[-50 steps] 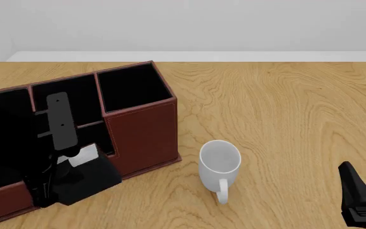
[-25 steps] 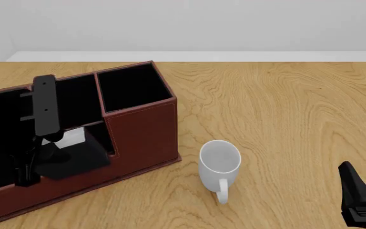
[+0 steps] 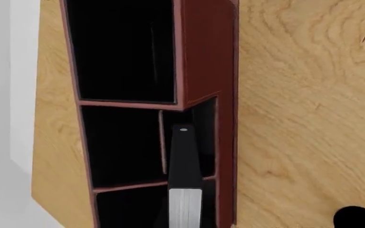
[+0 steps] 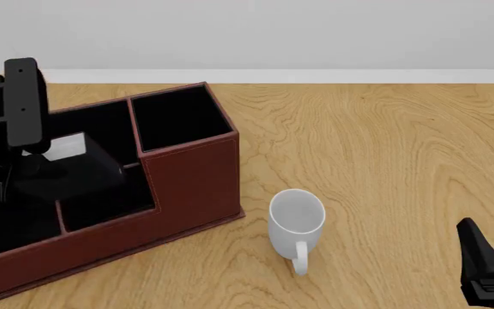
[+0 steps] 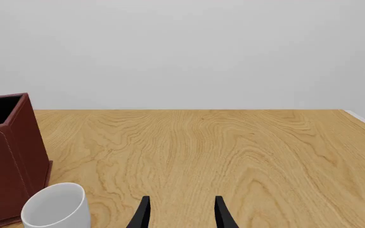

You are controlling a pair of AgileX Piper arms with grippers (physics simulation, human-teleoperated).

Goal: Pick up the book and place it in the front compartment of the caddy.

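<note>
On the unlabelled wooden table point(image 4: 384, 148), left hand point(image 4: 7, 170) grips the book point(image 4: 71, 168); right hand point(image 5: 181, 216) open.

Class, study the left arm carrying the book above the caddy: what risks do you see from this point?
1. The book, in the left claw, hangs tilted above the caddy; it may catch the thin partition.
2. Several pockets lie close together, so it may drop into the wrong one.
</note>
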